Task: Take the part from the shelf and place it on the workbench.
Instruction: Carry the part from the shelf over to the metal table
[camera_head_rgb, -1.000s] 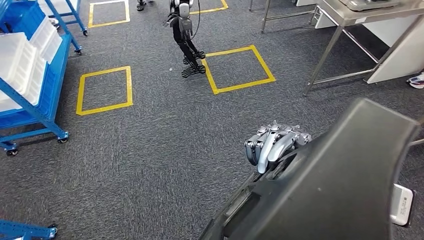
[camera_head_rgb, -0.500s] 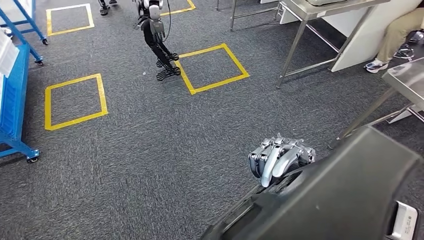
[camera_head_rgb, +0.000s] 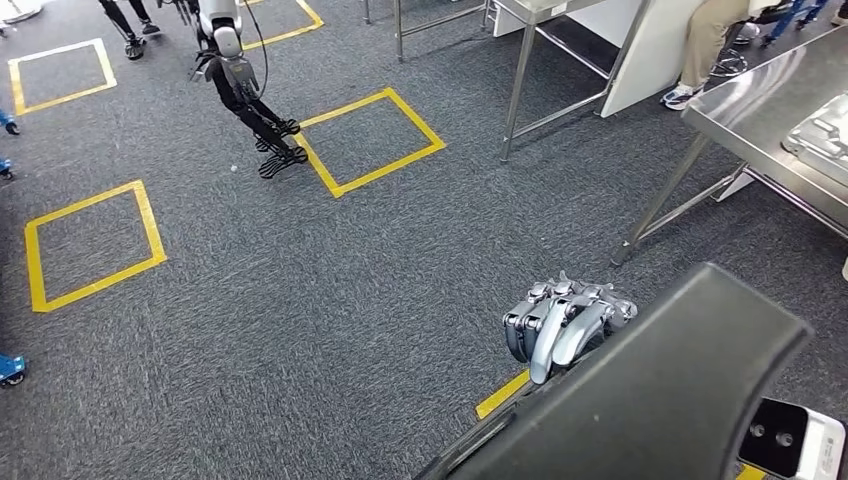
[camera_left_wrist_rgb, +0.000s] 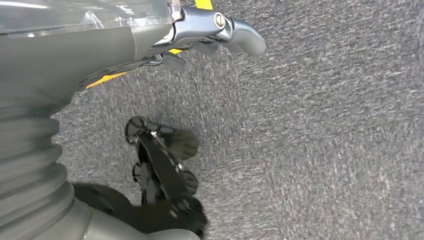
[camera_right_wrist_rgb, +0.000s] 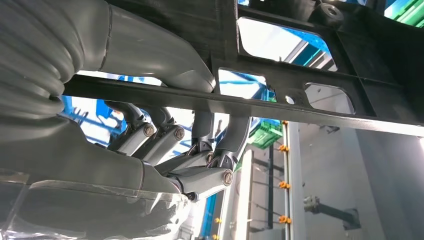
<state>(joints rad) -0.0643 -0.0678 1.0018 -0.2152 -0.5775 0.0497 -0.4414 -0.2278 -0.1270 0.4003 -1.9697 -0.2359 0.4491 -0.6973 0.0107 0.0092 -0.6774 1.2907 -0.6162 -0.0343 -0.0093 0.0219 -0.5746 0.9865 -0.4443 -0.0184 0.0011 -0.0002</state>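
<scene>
My right hand (camera_right_wrist_rgb: 195, 150) is clenched on the part (camera_head_rgb: 660, 400), a large dark plastic panel: my thumb lies over one of its bars and my fingers (camera_right_wrist_rgb: 220, 150) wrap up under the same bar. From my head I see that hand (camera_head_rgb: 568, 318) curled over the panel's upper left edge, the panel spreading down and to the right of it, carried above the carpet (camera_head_rgb: 300, 300). My left hand (camera_left_wrist_rgb: 220, 30) hangs over the carpet with its fingers open and nothing in them. I can read no writing or label on the panel or anywhere else. Just below the panel's left edge a strip of yellow tape (camera_head_rgb: 502, 394) lies on the floor. Beyond the panel, to its upper right, stands the steel workbench (camera_head_rgb: 760, 110). Far off to the panel's upper left, another robot (camera_head_rgb: 235, 80) stands beside a yellow taped square (camera_head_rgb: 365, 140).
</scene>
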